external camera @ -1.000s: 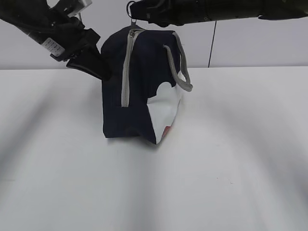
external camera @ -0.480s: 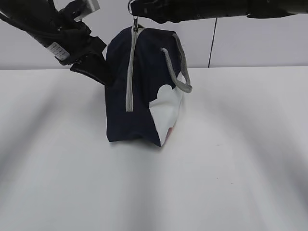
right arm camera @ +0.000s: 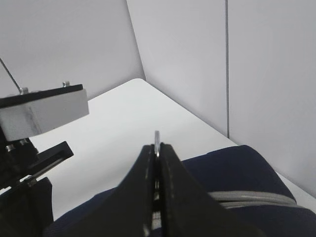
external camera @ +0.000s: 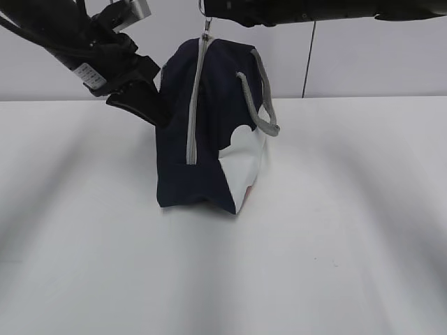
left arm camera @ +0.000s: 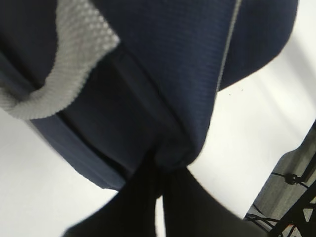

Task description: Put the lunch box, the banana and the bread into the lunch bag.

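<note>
The lunch bag (external camera: 209, 125) stands on its end on the white surface (external camera: 335, 244), its grey zipper (external camera: 195, 105) running from the top corner down the near face, and the lunch box, banana and bread are nowhere in view; judging by the closed zipper line, they are probably inside, and the step in hand looks like working the zipper. The right gripper (right arm camera: 157, 148), directly above the bag's top corner, has its jaws pressed together on the thin metal zipper pull (right arm camera: 156, 138), which stands out just past the tips. The left gripper (left arm camera: 160, 177), against the bag's left edge on the side away from the white panel (external camera: 241, 167), has its jaws clamped on a fold of navy fabric. To do this well, the pull should be drawn along the zipper's own line, not away from the bag, so the slider does not jam. The left jaws should hold the fabric taut against that pull. With the bag on a narrow base, a sideways tug could tip it, so both arms should move slowly and in balance. The grey handle (external camera: 255, 98) beside the zipper should stay clear of the track.
</note>
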### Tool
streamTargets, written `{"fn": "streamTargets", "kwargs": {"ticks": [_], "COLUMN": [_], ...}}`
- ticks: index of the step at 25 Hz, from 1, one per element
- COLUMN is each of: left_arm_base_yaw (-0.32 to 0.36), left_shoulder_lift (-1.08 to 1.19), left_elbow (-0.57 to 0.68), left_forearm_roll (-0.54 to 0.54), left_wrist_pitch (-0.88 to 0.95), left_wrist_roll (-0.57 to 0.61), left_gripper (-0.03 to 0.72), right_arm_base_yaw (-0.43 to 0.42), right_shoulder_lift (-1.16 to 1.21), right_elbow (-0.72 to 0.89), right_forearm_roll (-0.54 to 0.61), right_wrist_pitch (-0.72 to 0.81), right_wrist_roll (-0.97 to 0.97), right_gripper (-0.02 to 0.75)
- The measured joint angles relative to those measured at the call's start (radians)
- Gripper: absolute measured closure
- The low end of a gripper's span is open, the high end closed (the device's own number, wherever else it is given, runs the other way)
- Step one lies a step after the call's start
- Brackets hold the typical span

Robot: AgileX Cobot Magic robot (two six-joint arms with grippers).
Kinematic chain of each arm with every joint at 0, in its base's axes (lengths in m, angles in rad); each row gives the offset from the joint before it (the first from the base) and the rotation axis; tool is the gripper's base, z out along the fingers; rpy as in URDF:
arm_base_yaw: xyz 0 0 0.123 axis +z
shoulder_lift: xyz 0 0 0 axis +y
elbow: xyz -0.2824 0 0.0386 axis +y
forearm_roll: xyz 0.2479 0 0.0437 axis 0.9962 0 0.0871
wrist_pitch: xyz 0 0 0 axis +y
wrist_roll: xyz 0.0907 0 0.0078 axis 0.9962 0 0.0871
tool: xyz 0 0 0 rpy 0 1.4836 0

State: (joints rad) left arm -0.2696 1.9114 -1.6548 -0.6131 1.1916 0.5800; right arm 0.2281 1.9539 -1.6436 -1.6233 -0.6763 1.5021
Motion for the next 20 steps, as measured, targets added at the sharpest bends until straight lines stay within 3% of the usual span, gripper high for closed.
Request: {"fn": "streamTargets", "kwargs": {"ticks": [10, 20], "left_arm_base_yaw": [-0.029, -0.029], "left_shoulder_lift": [0.000, 0.000], "left_elbow": [0.000, 0.000], "left_forearm_roll": [0.042, 0.053], "left_wrist_pitch": [-0.004, -0.004], "left_wrist_roll": [-0.003, -0.005], "left_gripper": [0.686, 0.687], "right_arm_base_yaw": [-0.034, -0.062], "right_shoulder_lift": [0.080, 0.202], "right_elbow": [-0.076, -0.273], "right_forearm_roll": [-0.005, -0.128], "right_wrist_pitch": [-0.065, -0.172], "right_wrist_roll": [0.086, 0.270], "right_gripper": [0.754, 0.754]}}
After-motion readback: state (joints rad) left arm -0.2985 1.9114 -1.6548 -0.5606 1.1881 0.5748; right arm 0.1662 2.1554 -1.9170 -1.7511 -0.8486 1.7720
